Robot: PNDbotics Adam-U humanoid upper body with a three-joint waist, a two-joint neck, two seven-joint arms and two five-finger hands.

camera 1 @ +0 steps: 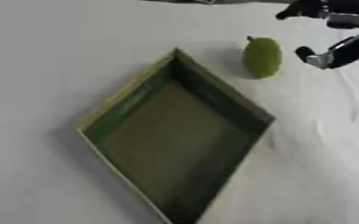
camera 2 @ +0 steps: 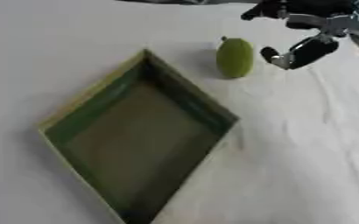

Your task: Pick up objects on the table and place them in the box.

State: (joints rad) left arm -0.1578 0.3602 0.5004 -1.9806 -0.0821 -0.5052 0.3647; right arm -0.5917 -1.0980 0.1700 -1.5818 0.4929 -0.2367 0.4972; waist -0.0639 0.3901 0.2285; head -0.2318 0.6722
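Green fruit [camera 2: 235, 57]: it lies on the white table [camera 1: 44, 43], just beyond the upper right wall of the box and apart from it. It has the shape of a pear or small mango, with a short stem at the top end.

Box [camera 1: 236, 103]: green, square, turned like a diamond in both views. Its inside looks empty; nothing is placed in it yet.

Right hand [camera 2: 309, 33]: it comes in from the upper right corner. One dark finger points toward the fruit from the right, another dark part reaches above it. The fingers are spread apart and hold nothing. A narrow strip of table shows between the nearest fingertip and the fruit, so I judge it is not touching.

Left hand: I do not see it in either view.

How the fruit will handle: I think it is light and rather stiff, with smooth rounded skin that may slip or roll when it is pushed from one side only. Better to take it across the thick middle, thumb on one side and fingers on the other, not at the stem.

Around: only the wrinkled white cloth of the table.

In the way: the near box wall stands between the fruit and the inside, so the fruit must be lifted over it, not dragged.
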